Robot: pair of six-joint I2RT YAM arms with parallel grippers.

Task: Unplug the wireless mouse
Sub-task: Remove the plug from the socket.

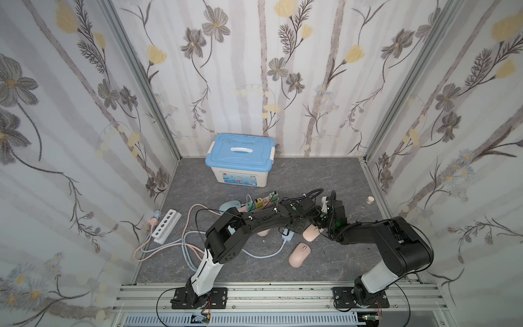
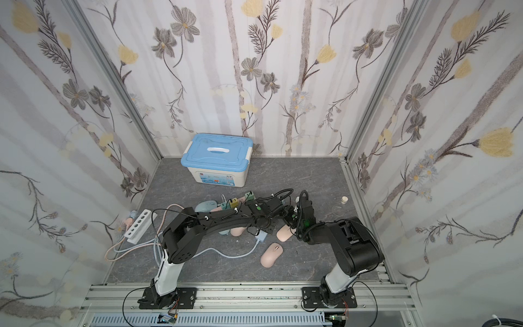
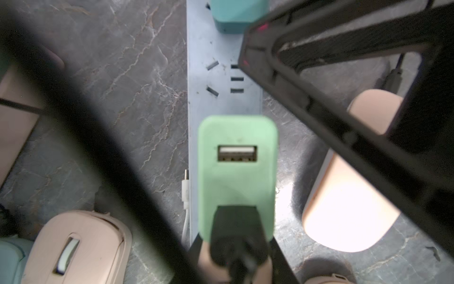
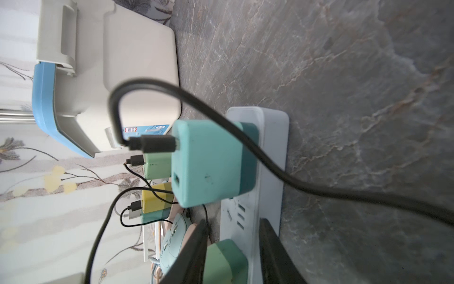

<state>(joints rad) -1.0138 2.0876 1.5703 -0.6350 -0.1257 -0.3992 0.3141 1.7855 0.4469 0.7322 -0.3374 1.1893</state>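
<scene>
Black left arm (image 1: 263, 219) low over strip (image 3: 221, 98)

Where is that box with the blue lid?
In both top views the box sits far back on the table, left of centre, against the rear wall, behind the chargers.

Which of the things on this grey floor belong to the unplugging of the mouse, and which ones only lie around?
Job: black USB plug in the mint-green plastic charging adapter; light blue power strip under it.
Lying about: white storage box with blue lid; white plastic rack with round holes; small cream cylinder.
</scene>
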